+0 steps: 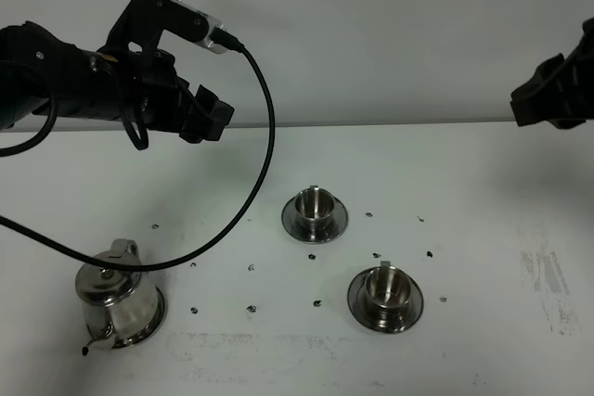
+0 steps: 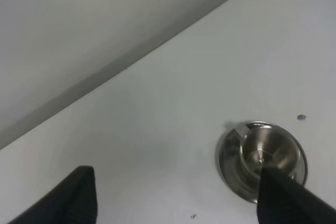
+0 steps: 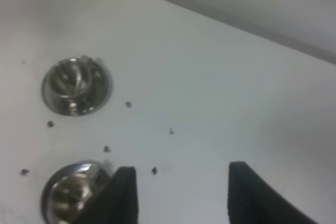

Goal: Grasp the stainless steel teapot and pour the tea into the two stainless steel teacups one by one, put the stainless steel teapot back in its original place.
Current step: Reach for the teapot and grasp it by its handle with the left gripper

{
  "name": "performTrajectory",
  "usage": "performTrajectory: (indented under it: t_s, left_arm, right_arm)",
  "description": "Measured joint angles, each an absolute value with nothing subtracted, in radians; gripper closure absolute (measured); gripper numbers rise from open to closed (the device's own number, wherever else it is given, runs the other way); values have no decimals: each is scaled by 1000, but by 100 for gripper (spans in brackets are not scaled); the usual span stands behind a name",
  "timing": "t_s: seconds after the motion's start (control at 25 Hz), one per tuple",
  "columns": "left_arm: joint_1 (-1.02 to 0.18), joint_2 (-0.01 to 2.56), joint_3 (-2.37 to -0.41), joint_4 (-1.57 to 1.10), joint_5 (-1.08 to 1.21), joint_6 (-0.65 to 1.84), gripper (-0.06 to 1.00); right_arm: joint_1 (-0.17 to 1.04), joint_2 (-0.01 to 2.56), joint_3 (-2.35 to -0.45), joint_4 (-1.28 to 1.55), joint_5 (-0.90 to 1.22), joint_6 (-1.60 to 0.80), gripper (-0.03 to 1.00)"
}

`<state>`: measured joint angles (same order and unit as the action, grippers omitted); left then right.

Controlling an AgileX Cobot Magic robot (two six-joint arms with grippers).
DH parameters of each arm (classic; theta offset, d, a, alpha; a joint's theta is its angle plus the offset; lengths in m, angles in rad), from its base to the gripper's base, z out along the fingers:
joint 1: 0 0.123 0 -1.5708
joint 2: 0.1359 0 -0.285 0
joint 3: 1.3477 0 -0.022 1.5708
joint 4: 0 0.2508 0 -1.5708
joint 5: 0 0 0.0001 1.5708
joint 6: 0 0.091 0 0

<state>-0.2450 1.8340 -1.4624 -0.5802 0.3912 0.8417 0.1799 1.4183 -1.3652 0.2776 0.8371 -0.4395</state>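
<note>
At about 8 o'clock on the white table (image 1: pixel 464 164), the stainless steel teapot (image 1: pixel 113 292) stands upright on what looks like its wide steel saucer (image 1: pixel 158 317). Its lid is on, its spout points to 7 o'clock, and nothing is touching it. The left gripper (image 1: pixel 212 121) hangs in the air up at 10 o'clock, well apart from the pot. In the left wrist view its fingers (image 2: pixel 79 195) are spread wide with nothing between them.

Near the middle sits one stainless steel teacup (image 1: pixel 314 205) on its small saucer (image 1: pixel 292 222), and the second teacup (image 1: pixel 383 288) is at 5 o'clock from it. Dark specks (image 1: pixel 251 267) dot the table around both. At 2 o'clock the right gripper (image 1: pixel 522 104) is also raised, its jaws apart and empty.

With the pot seated and both hands clear, this is either the start or the very end of the task. The specks hint at pouring already done, but I cannot tell whether the cups hold tea.
</note>
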Motion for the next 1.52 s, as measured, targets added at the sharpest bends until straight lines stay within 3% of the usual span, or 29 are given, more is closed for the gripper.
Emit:
performTrajectory:
  t_s: [0.32,0.56,1.12,1.52]
  left_arm:
    - [-245,1834,-1462,-573,384,822,30]
    - [-245,1834,-1452,-546,388,823,31]
    - [-245,1834,-1452,-449,440,774,31]
    - [-241,1834,-1452,-420,442,723,31]
  right_arm:
    - [180,1087,-1126,344,814,-419,59]
    - [180,805,-974,337,912,-359,59]
    - [184,260,-732,247,1052,-222,59]
    - [184,3,-575,107,1078,-119,60]
